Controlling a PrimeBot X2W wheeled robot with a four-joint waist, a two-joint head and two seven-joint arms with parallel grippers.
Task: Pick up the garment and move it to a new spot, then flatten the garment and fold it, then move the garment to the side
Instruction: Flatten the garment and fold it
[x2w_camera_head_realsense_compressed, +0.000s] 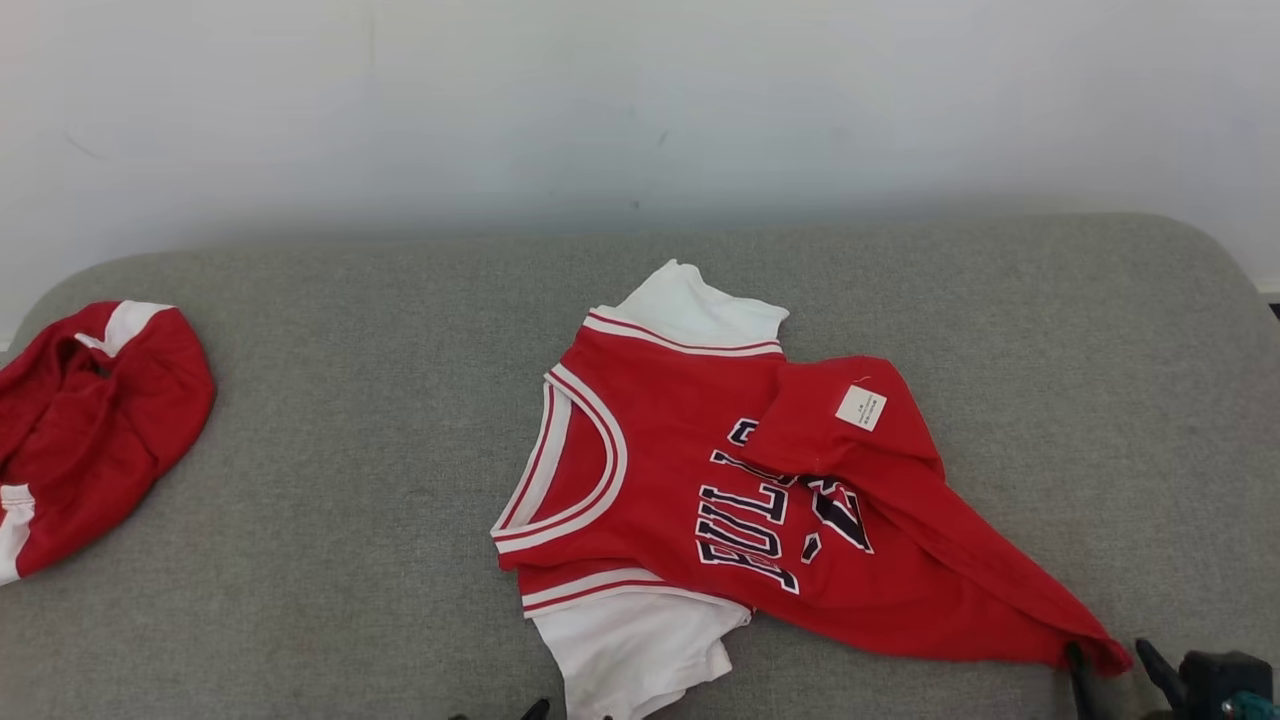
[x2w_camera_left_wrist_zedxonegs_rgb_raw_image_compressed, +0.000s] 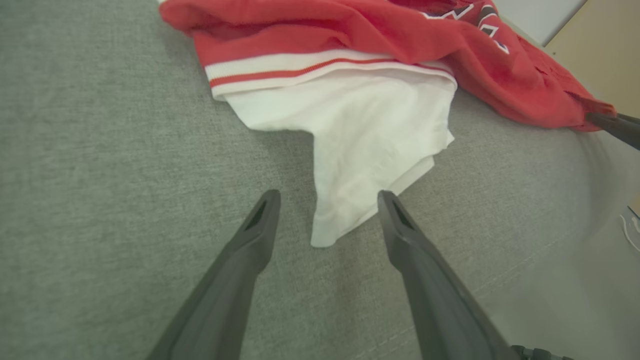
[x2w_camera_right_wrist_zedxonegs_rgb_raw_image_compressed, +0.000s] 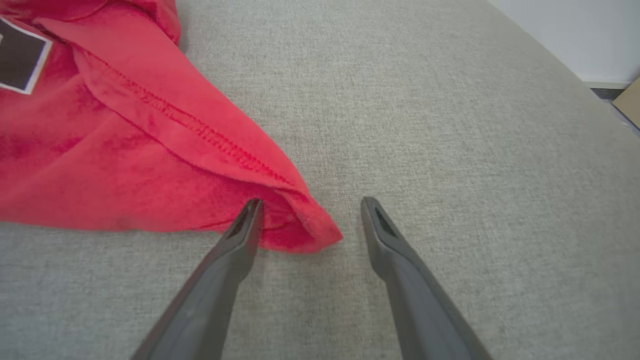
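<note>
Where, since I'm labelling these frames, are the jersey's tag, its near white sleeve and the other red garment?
Tag (x2w_camera_head_realsense_compressed: 861, 407): head view, middle of the white label.
White sleeve (x2w_camera_left_wrist_zedxonegs_rgb_raw_image_compressed: 360, 140): left wrist view, flat middle of the cloth.
Other red garment (x2w_camera_head_realsense_compressed: 100, 420): head view, its red middle.

Red and white jersey (x2w_camera_head_realsense_compressed: 700, 470) rumpled on grey couch (x2w_camera_head_realsense_compressed: 300, 500), hem flipped over its lettering, second red garment (x2w_camera_head_realsense_compressed: 90, 430) far left, right gripper (x2w_camera_head_realsense_compressed: 1112, 670) with parted fingers at jersey's corner.
</note>
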